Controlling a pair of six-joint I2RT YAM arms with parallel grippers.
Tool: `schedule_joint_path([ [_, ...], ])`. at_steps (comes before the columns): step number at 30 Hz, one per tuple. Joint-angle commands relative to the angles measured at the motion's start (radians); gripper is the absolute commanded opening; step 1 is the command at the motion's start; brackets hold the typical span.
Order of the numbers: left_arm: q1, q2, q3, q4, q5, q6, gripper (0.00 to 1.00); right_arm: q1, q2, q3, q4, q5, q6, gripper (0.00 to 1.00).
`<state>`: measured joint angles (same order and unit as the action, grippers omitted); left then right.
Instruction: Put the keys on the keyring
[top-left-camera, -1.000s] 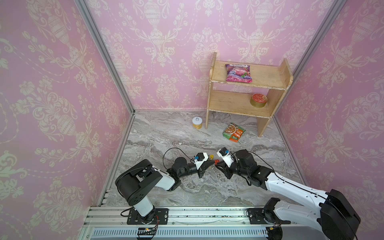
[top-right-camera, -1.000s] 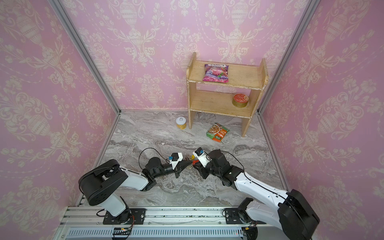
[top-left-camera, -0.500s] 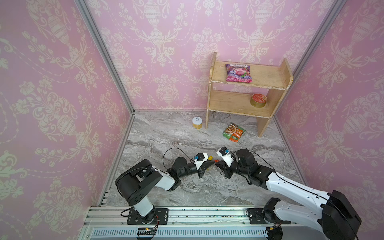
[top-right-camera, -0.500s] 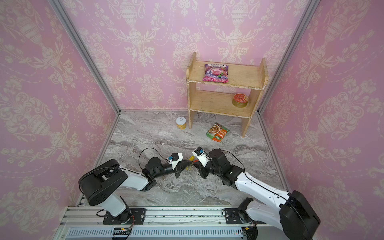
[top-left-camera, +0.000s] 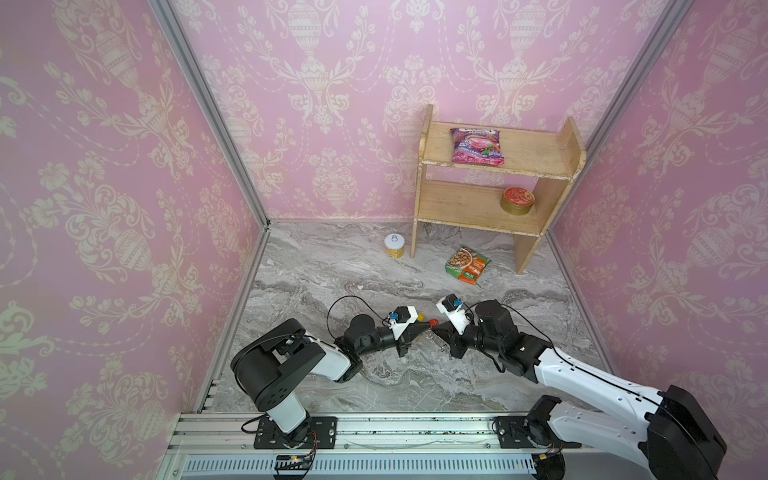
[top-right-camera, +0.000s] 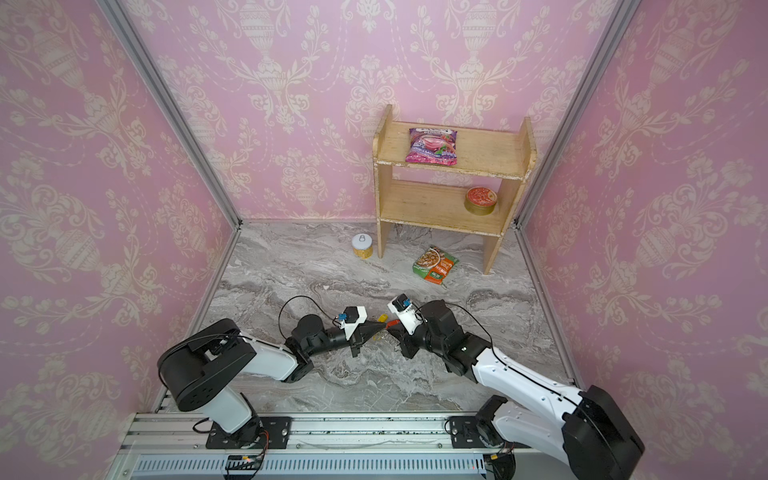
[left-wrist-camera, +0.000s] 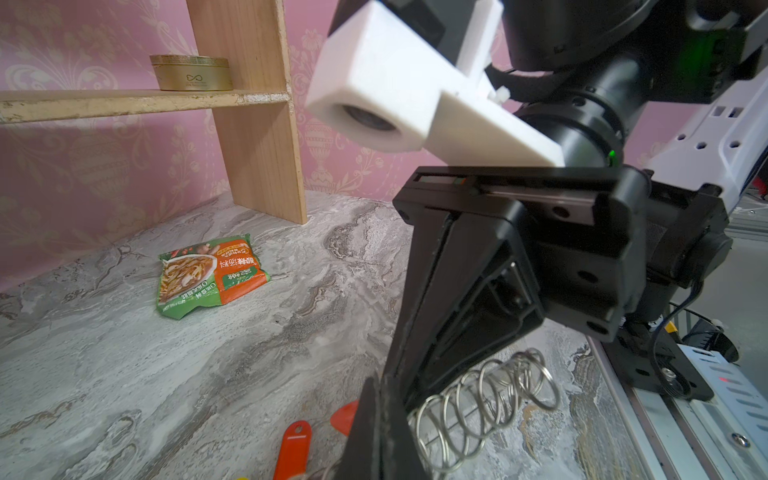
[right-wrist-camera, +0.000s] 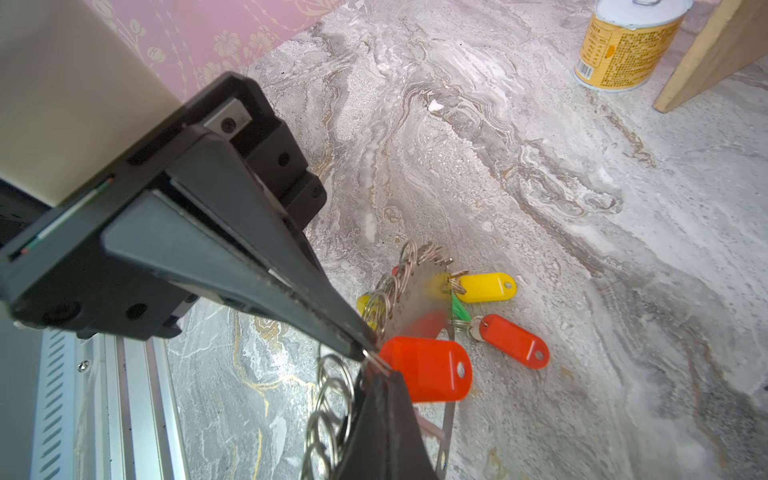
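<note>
Both arms meet low at the floor's middle. My left gripper (top-left-camera: 425, 328) is shut on the keyring (left-wrist-camera: 486, 399), a chain of linked silver rings that hangs beside its jaws. My right gripper (top-left-camera: 437, 328) touches it tip to tip. In the right wrist view it is shut on the small ring of a red-tagged key (right-wrist-camera: 424, 368), and the keyring (right-wrist-camera: 328, 411) dangles next to it. More keys hang just beyond: a yellow tag (right-wrist-camera: 484, 286), a green tag (right-wrist-camera: 459, 309) and another red tag (right-wrist-camera: 515, 340).
A wooden shelf (top-left-camera: 494, 195) stands at the back right with a pink packet (top-left-camera: 477, 146) and a round tin (top-left-camera: 516, 200) on it. A yellow can (top-left-camera: 395, 246) and a noodle packet (top-left-camera: 467, 264) lie on the marble floor. An aluminium rail (top-left-camera: 374, 432) runs along the front.
My right gripper has closed its jaws at the red-tagged key's ring. Both arms have stayed almost where they were, tip to tip.
</note>
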<state>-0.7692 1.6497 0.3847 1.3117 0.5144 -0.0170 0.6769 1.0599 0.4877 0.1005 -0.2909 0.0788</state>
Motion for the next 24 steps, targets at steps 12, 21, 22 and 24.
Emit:
schedule_joint_path([
  [12,0.004,-0.023,0.103,0.079,-0.056,0.005,0.0,0.093,-0.053,-0.093,0.07,0.018,0.147,0.0],
  [21,0.001,-0.013,0.131,0.08,-0.011,-0.011,0.0,0.099,-0.113,-0.109,0.041,0.094,0.133,0.05],
  [22,0.001,-0.013,0.132,0.079,-0.005,-0.012,0.0,0.099,-0.114,-0.105,0.044,0.101,0.125,0.05],
  [24,0.001,-0.014,0.134,0.08,-0.001,-0.014,0.0,0.098,-0.111,-0.1,0.052,0.111,0.115,0.04],
])
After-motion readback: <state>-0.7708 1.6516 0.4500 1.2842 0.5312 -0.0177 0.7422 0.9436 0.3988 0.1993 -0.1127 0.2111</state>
